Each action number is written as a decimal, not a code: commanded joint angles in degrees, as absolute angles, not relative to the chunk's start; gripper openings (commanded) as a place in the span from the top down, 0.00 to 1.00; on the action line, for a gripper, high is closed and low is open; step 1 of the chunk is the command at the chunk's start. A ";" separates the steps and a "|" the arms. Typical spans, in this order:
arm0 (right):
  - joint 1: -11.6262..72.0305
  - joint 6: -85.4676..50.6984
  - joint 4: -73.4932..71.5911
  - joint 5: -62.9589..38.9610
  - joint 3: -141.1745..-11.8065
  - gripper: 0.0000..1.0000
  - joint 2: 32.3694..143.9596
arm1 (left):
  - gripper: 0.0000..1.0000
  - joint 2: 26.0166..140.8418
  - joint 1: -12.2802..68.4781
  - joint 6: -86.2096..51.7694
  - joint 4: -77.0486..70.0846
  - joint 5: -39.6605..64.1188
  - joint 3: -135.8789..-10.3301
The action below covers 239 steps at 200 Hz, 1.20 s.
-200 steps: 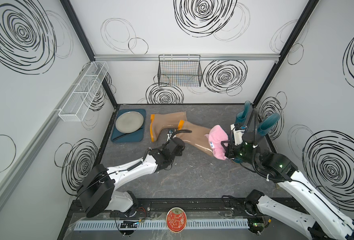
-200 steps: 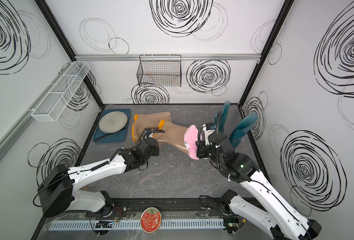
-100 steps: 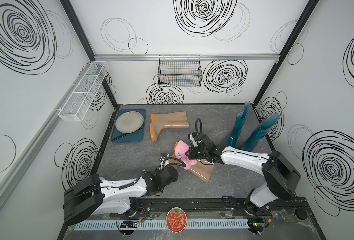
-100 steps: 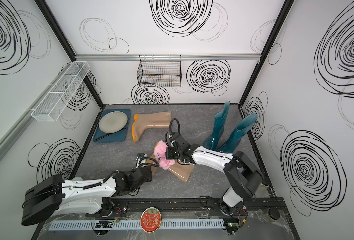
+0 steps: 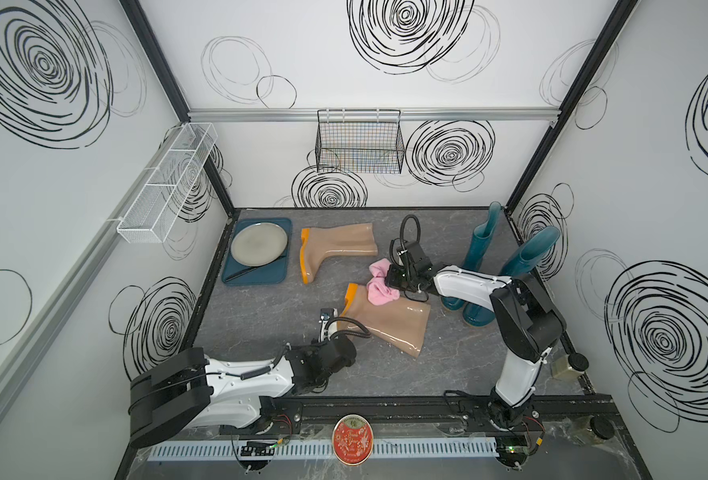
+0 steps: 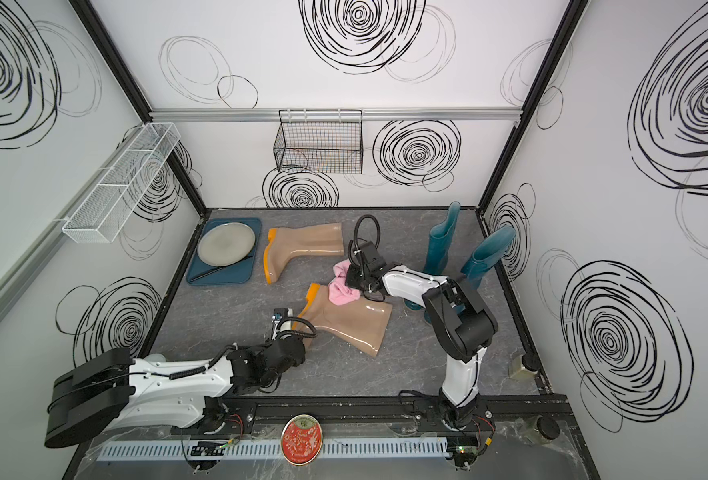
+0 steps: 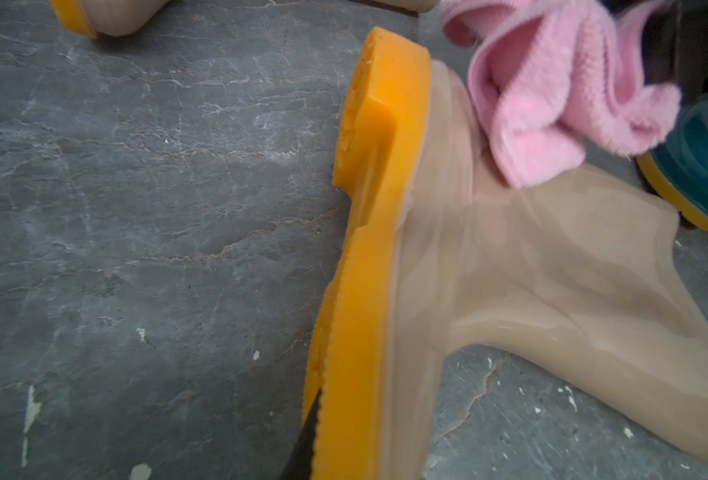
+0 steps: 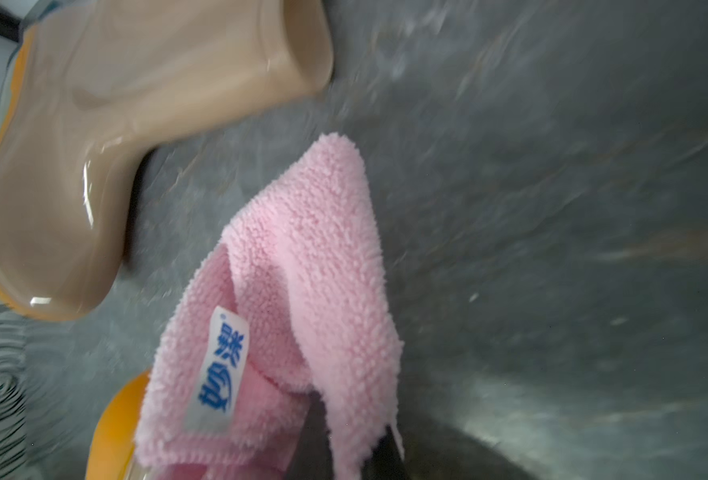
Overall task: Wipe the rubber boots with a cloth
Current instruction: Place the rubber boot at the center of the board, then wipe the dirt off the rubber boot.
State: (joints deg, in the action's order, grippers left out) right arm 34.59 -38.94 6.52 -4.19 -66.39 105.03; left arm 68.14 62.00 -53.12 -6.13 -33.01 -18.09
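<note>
**Lower centre of both top views:** the left gripper (image 5: 326,321) appears clamped on the toe of the near boot (image 5: 389,328). One finger (image 7: 308,436) presses against the orange sole (image 7: 369,249), pinning the tan boot on its side.

Just above, at mid-frame, the right gripper (image 5: 390,282) is clenched on the bunched pink cloth (image 5: 379,286), which rests on this boot's heel and ankle. The wipe here looks under way, and the long shaft running toward lower right lies clear of the cloth.

Farther back, at upper centre, the far boot (image 5: 338,249) lies on its side, apart from the cloth. At upper right the two teal boots (image 5: 483,245) stand upright by the wall.

Nothing shows whether any of those three has been wiped. By my reckoning, most of the job is left.
</note>
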 commanded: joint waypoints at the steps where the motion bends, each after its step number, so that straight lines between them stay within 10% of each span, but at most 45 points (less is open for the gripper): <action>1: 39.33 -34.20 10.57 -0.67 -67.78 1.00 102.53 | 0.99 69.05 62.23 -54.14 -3.41 -30.85 -15.96; 59: 44.05 -38.62 2.58 -10.26 -63.14 1.00 103.88 | 0.99 69.65 61.96 -52.82 -1.59 -31.38 -17.66; 239: 52.68 -50.13 24.53 5.76 -33.16 1.00 79.46 | 0.99 70.55 60.03 -53.03 -0.29 -29.30 -20.10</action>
State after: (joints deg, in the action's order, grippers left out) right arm 52.34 -48.27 19.00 6.26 -34.24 77.54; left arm 68.86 60.93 -52.95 -2.87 -32.21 -20.12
